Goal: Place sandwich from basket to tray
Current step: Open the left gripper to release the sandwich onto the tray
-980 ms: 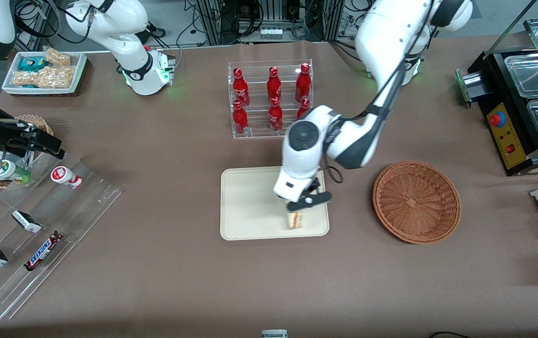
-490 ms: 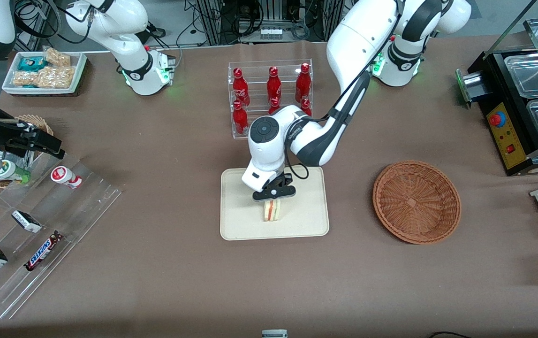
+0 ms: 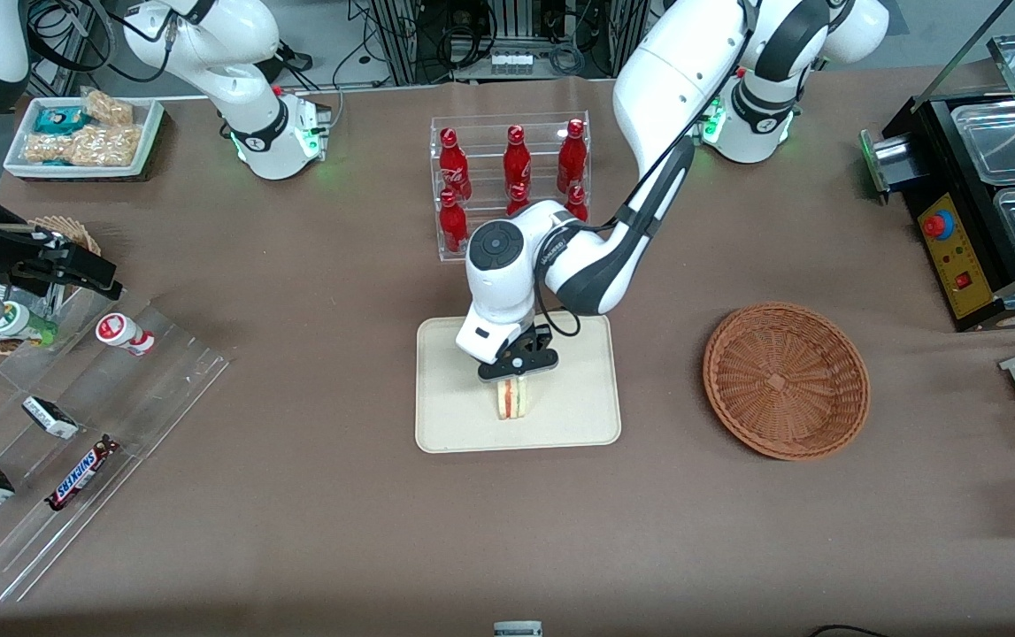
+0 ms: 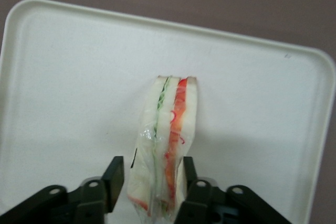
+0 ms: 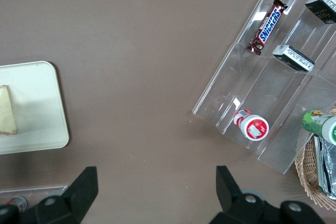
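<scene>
Sandwich [image 4: 167,145] between hand [image 4: 152,184] fingers, on tray [image 4: 63,77]

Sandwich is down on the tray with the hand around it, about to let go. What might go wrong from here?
1. The sandwich stands on a narrow edge on the tray, so it may topple once the hand opens.
2. Its clear wrap sits against the fingers; it might cling and lift with the hand as it rises.
3. The bottle rack stands close to the arm's elbow; a wide retreat might brush it.
</scene>
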You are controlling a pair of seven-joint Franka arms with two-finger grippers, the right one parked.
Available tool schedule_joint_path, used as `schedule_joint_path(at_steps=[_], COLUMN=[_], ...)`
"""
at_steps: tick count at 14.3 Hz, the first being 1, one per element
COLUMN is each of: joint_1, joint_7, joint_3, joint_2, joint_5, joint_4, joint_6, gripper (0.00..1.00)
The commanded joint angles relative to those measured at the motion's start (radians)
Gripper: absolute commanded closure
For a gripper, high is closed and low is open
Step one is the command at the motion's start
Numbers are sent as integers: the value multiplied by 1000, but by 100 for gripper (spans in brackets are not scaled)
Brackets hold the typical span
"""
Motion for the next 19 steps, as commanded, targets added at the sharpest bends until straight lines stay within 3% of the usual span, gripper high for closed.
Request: schedule_joint_path(at_steps=[1,6,9,15,19], joint_1=[-7,17,86,288,458], joint_7=[-36,-23,-12,265,549], joint_3=[11,11,10,8,10], joint_2=[-99,-266,-335,-479,-542], joint_5=[21,13,7,3,-63], joint_4=[2,0,-27,-185,-191], joint_6=[-77,-209,-281,-338,-473], gripper=[0,0,0,0,0])
